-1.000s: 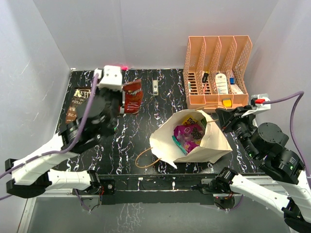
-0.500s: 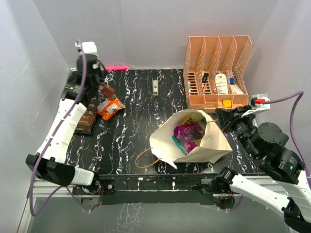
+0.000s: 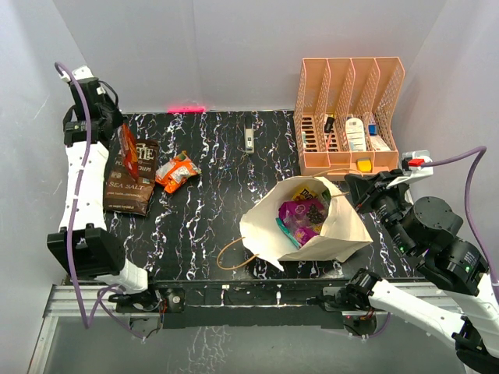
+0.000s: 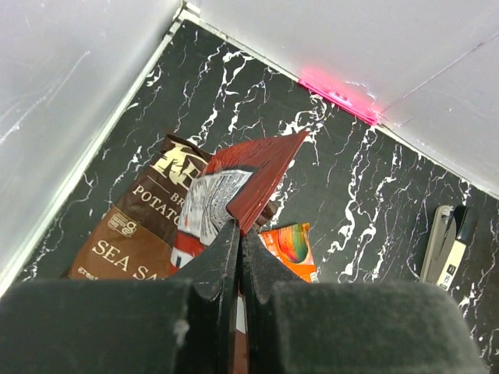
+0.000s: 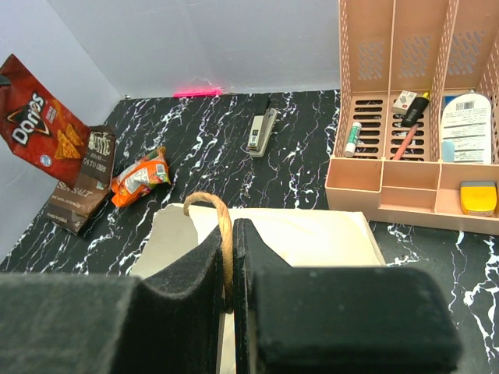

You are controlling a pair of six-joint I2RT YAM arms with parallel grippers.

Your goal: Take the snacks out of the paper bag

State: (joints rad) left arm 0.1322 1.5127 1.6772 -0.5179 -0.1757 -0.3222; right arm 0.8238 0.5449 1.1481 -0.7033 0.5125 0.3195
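The paper bag (image 3: 347,230) lies open at the table's right-centre, with purple and green snack packets (image 3: 300,212) inside. My right gripper (image 3: 355,187) is shut on the bag's cord handle (image 5: 221,222) at its upper edge; the bag's cream side (image 5: 304,238) lies just beyond the fingers. My left gripper (image 3: 117,132) is at the far left by the wall. It is shut on a red Doritos packet (image 4: 253,175), held above the table; this packet also shows in the top view (image 3: 128,152) and right wrist view (image 5: 37,117). A dark brown sea-salt packet (image 3: 129,183) and an orange packet (image 3: 176,171) lie below it.
A peach mesh file organiser (image 3: 348,117) with small bottles and tubes stands at the back right. A stapler (image 3: 249,140) lies at the back centre. The bag's other cord handle (image 3: 230,253) lies on the table near the front edge. Grey walls enclose the left, back and right.
My left arm has swung from left of centre to the far left wall, carrying the red packet. The orange packet now shows on the table. The right arm and bag have not moved.
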